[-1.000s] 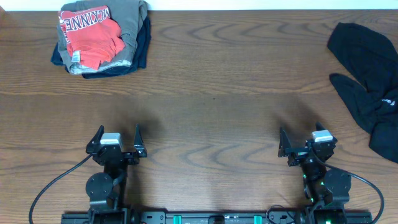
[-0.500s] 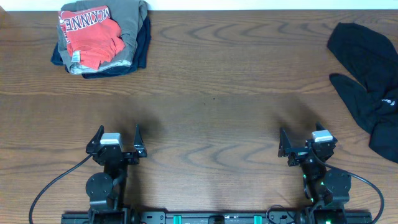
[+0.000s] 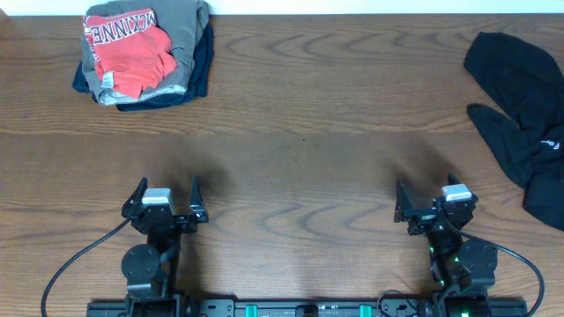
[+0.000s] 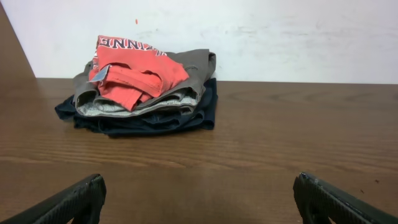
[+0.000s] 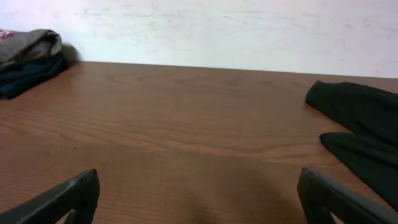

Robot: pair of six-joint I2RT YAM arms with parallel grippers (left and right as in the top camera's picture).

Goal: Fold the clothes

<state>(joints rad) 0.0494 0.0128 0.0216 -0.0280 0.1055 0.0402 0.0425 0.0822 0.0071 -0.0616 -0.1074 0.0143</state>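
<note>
The black top [image 3: 522, 114] lies crumpled at the far right edge of the table, partly cut off by the frame, with a small white mark near the edge. It also shows at the right of the right wrist view [image 5: 360, 134]. My left gripper [image 3: 165, 195] is open and empty near the front left; its fingertips frame bare wood [image 4: 198, 193]. My right gripper [image 3: 432, 197] is open and empty near the front right, to the lower left of the black top; its fingertips are wide apart [image 5: 199, 190].
A stack of folded garments [image 3: 141, 53], red shirt with white letters on grey and navy pieces, sits at the back left; it also shows in the left wrist view [image 4: 140, 87]. A white wall [image 5: 249, 31] runs behind the wooden table [image 3: 300, 132].
</note>
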